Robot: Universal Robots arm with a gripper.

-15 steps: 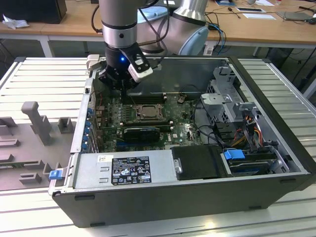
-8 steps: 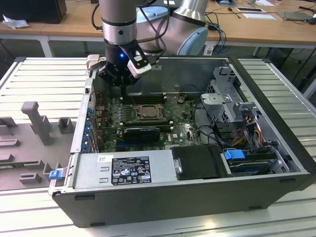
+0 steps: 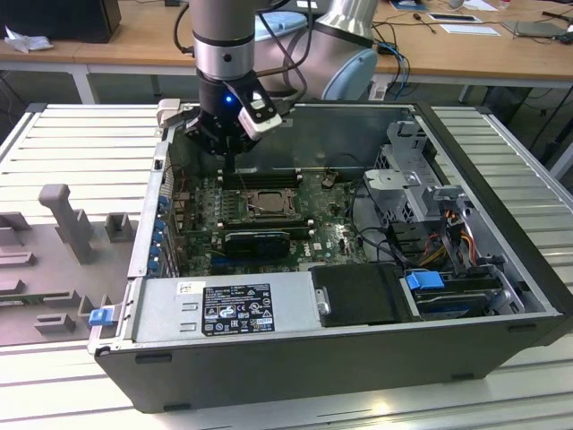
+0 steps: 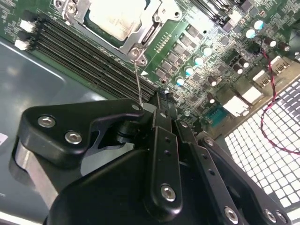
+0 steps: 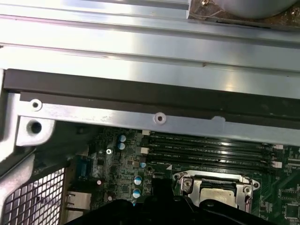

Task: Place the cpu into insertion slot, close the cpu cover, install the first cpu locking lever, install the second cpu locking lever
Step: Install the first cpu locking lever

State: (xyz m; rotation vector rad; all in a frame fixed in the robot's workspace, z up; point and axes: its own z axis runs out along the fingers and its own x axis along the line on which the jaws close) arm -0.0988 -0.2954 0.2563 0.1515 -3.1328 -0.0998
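**A:** Jaws first: how are they standing?

**B:** They are pressing together and pinching nothing. The gripper (image 3: 231,161) (image 4: 162,97) is hanging inside the computer case (image 3: 501,269), toward its far wall and the exterior view's left. It is hovering just beyond the insertion slot (image 3: 235,208) (image 4: 136,52).

**A:** Where is the chip sitting?

**B:** The cpu (image 3: 269,204) (image 4: 112,16) (image 5: 216,191) is lying in the slot. The cpu cover (image 4: 149,29) (image 5: 194,179) is lying flat around its pale face. A thin locking lever (image 4: 137,79) is rising from the slot's corner toward the gripper and passing just beside the fingers (image 4: 161,136). I cannot tell whether it is touching them.

**A:** Is any writing showing?

**B:** The power supply (image 3: 161,309) along the near wall is carrying a black label (image 3: 237,307) with white print. A small white sticker (image 3: 191,288) is sitting just beside it, toward the exterior view's left.

**A:** What is the case holding?

**B:** A green circuit board (image 3: 327,235) is lying on its floor. Long black memory slots (image 4: 84,51) (image 5: 211,150) are running between the socket and the far wall. A metal drive cage (image 3: 403,161) and a bundle of cables (image 3: 448,242) are filling the exterior view's right side.
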